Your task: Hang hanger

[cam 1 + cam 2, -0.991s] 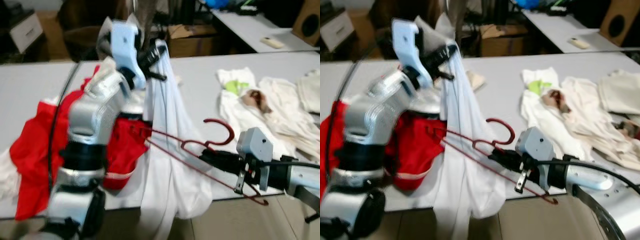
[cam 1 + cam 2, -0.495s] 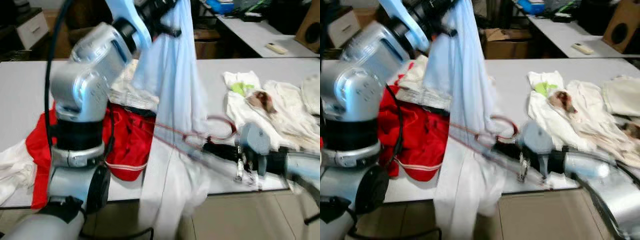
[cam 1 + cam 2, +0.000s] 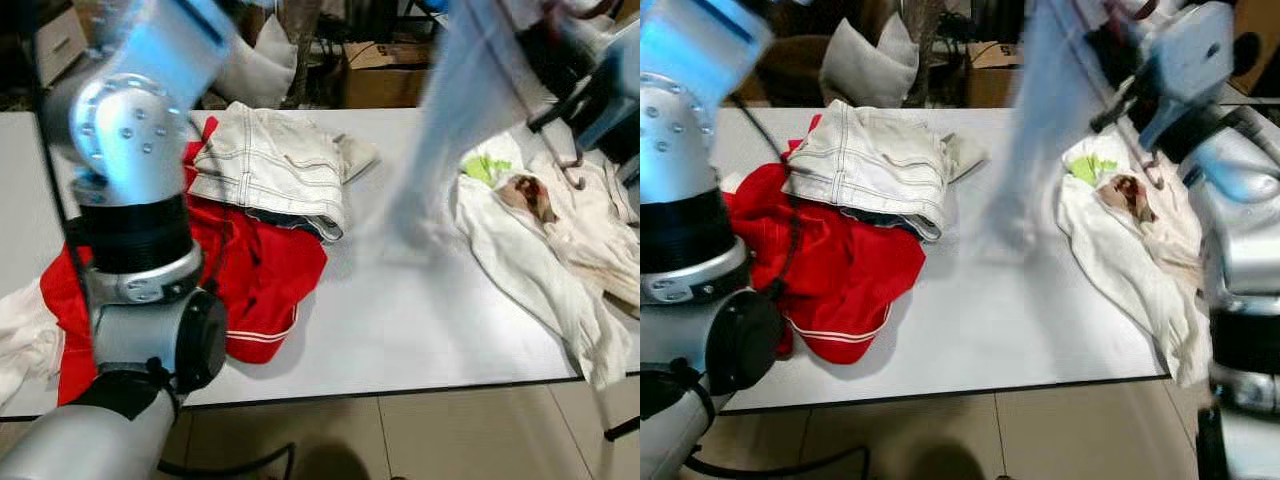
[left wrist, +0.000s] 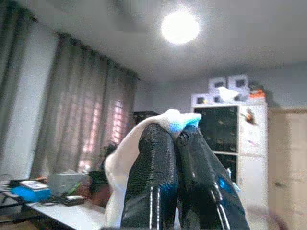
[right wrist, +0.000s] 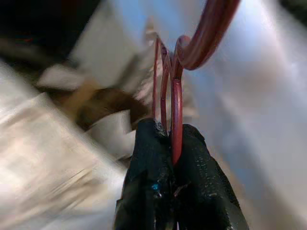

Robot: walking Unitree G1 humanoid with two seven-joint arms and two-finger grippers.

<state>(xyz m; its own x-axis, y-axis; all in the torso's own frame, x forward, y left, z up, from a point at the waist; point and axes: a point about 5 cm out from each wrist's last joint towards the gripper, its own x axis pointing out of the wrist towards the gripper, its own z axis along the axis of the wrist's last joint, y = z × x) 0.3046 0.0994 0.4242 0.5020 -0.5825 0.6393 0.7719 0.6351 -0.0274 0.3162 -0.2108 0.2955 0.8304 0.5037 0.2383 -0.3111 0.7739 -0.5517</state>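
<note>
Over 1 second both arms swung higher above the table. The pale garment (image 3: pixel 455 110) had lifted clear of the red clothes (image 3: pixel 250 270) and hung blurred above the table (image 3: pixel 380 320). The right gripper (image 5: pixel 172 143) stayed clenched on the red hanger (image 5: pixel 175 96) at the twisted neck below its hook. The left gripper (image 4: pixel 175 143) stayed pinched on white cloth (image 4: pixel 168 117). Judged: this was a lift partway through the hanging. White cloth hung over the near table edge at the right; 2 heaps flanked the open middle.
</note>
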